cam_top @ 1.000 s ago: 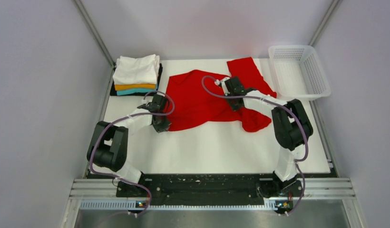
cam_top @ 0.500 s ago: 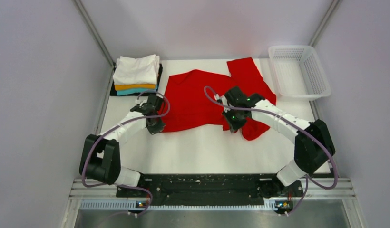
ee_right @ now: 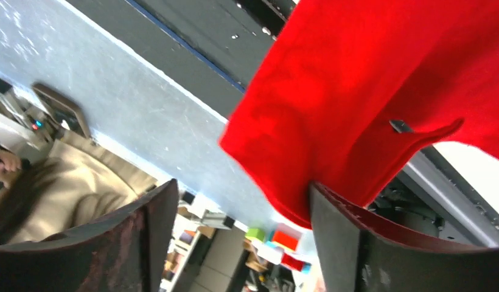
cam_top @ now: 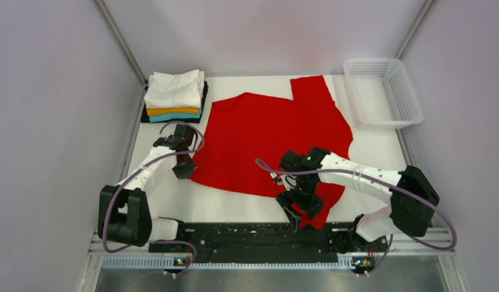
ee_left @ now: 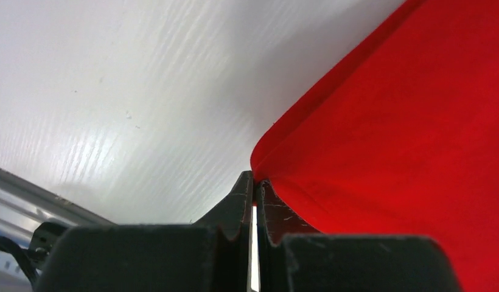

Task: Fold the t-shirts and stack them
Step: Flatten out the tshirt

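The red t-shirt [cam_top: 271,134] lies spread over the white table [cam_top: 168,201], its near right corner hanging at the front edge. My left gripper [cam_top: 184,170] sits at the shirt's near left corner. In the left wrist view its jaws [ee_left: 254,179] stand almost together, pinching the tip of that red corner [ee_left: 405,121]. My right gripper [cam_top: 300,214] hovers at the front edge, and in the right wrist view it [ee_right: 244,188] is open wide, with red cloth [ee_right: 356,79] draped against its right finger [ee_right: 338,231]. A stack of folded t-shirts [cam_top: 174,91], white over orange and teal, sits at the back left.
A white mesh basket [cam_top: 375,61] stands at the back right corner. The black base rail [cam_top: 247,234] runs along the near edge. Grey walls close in the table on the left, right and back.
Both arms drew back toward the near edge, pulling the crumpled red shirt out flat. The right gripper has opened and let go of the cloth. The left jaws still pinch the corner.
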Controlling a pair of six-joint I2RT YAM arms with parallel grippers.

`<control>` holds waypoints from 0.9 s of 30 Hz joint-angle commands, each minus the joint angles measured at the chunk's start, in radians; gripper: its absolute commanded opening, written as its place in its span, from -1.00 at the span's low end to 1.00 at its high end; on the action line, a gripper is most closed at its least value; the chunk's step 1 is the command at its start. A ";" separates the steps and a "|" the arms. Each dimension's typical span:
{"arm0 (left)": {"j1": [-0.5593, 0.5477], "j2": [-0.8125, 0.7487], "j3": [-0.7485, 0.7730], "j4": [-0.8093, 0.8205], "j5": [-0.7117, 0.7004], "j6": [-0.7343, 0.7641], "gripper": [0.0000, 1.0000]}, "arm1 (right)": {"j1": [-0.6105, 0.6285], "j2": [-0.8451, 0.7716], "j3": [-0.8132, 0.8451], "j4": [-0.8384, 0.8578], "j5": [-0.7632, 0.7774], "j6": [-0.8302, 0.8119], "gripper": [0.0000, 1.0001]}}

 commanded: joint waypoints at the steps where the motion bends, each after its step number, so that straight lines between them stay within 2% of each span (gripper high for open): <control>1: 0.015 -0.027 0.002 -0.079 -0.038 -0.001 -0.65 | -0.019 -0.080 0.092 -0.002 0.007 0.039 0.65; 2: 0.015 -0.034 0.007 -0.103 -0.047 -0.006 -0.30 | -0.039 -0.082 0.106 0.000 0.028 0.042 0.77; 3: 0.015 -0.045 0.015 -0.120 -0.060 -0.009 -0.16 | -0.064 -0.088 0.119 -0.005 0.038 0.038 0.93; 4: 0.015 -0.061 0.023 -0.136 -0.075 -0.009 -0.07 | -0.089 -0.094 0.130 -0.015 0.039 0.028 0.97; 7: 0.015 -0.112 0.070 -0.183 -0.117 -0.013 0.36 | -0.125 -0.123 0.171 -0.017 0.010 -0.017 0.97; 8: 0.014 -0.123 0.089 -0.193 -0.127 -0.016 0.81 | -0.125 -0.131 0.190 -0.013 -0.006 -0.033 0.97; 9: 0.015 -0.133 0.104 -0.199 -0.135 -0.018 0.95 | -0.125 -0.140 0.208 -0.004 -0.021 -0.049 0.97; 13: 0.015 -0.135 0.145 -0.114 -0.089 0.010 0.98 | -0.185 -0.162 0.236 0.074 0.085 -0.036 0.97; 17: 0.011 -0.075 0.166 0.078 0.134 0.079 0.97 | -0.437 -0.119 0.172 0.208 0.197 0.104 0.97; 20: 0.000 0.008 0.184 0.225 0.242 0.090 0.98 | -0.530 -0.079 0.146 0.402 0.404 0.197 0.97; 23: -0.029 0.128 0.252 0.325 0.311 0.102 0.97 | -0.552 0.029 0.194 0.537 0.580 0.199 0.97; 27: -0.067 0.313 0.396 0.337 0.315 0.131 0.97 | -0.621 0.253 0.314 0.602 0.667 0.191 0.96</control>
